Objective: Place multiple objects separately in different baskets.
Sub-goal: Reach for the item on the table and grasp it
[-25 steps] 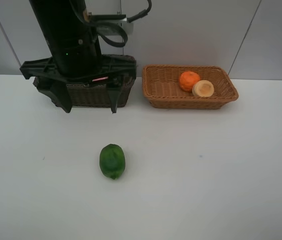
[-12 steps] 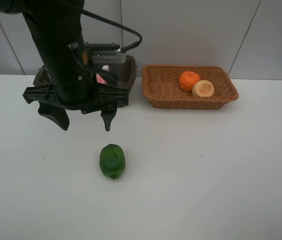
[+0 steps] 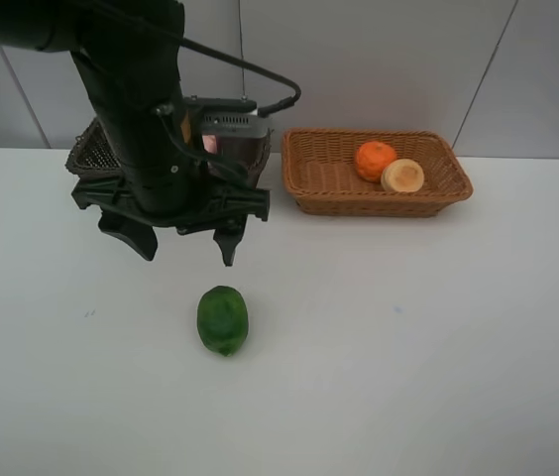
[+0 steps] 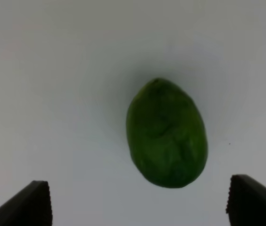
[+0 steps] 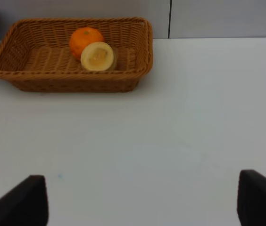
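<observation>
Green oval fruit [image 3: 222, 319] lies on white bench [image 3: 408, 357], untouched. Left gripper [image 3: 187, 243] hovers just behind it, jaws wide apart, empty. Right gripper [image 5: 137, 203] jaws apart, empty. Orange [image 3: 375, 160] and pale round fruit [image 3: 402, 176] touching in tan basket [image 3: 309, 178]; dark basket [image 3: 86, 151] behind arm.

The big black arm [image 3: 146, 119] stands in front of the dark basket [image 3: 89, 151], so only its left and right ends show. I cannot see what is inside it, just a small pink spot [image 3: 210, 142] peeking past the arm. The top of the arm is cut off by the picture's edge. In the left wrist view only the tips of the two fingers [image 4: 31, 207] show. The right wrist view shows two dark finger corners [image 5: 22, 200], the tan basket with its fruit, the white bench and a sliver of the dark basket.
</observation>
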You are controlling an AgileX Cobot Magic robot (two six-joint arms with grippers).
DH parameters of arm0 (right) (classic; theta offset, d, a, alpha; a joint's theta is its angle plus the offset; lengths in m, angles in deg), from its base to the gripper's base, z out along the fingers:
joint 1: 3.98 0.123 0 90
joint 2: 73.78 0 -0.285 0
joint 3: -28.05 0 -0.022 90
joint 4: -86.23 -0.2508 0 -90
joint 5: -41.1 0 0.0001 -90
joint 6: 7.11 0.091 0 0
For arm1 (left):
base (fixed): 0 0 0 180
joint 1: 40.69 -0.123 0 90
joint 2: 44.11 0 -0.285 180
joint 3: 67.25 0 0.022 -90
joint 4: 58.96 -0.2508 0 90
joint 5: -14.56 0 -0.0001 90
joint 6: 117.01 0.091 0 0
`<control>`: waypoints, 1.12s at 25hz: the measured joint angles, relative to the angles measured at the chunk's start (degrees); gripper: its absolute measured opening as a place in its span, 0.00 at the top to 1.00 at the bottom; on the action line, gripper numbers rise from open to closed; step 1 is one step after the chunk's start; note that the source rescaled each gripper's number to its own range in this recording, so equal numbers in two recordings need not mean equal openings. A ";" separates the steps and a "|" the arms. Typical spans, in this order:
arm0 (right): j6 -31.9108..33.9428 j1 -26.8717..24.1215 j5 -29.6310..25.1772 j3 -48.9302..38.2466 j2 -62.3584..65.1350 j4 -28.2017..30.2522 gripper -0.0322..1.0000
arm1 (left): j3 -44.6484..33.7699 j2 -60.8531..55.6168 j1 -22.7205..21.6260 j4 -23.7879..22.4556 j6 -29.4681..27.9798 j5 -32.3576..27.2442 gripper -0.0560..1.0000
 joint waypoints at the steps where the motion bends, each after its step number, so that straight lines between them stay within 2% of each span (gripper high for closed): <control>1: 0.00 0.00 0.00 0.00 0.00 0.00 0.28 | 0.00 0.00 0.00 0.07 0.06 0.58 0.04; 5: 0.00 0.00 0.00 0.00 0.00 0.00 0.28 | 0.00 0.00 0.00 0.40 1.99 2.51 0.04; 10: 0.00 0.00 0.00 0.00 0.00 0.00 0.28 | 0.00 0.70 0.00 1.28 8.41 2.64 0.04; 15: 0.00 0.00 0.00 0.00 0.00 0.00 0.28 | 0.00 2.71 0.00 3.92 12.17 2.64 0.02; 28: 0.00 0.00 0.00 0.00 0.00 0.00 0.28 | 0.00 7.78 0.64 5.71 16.45 2.54 0.00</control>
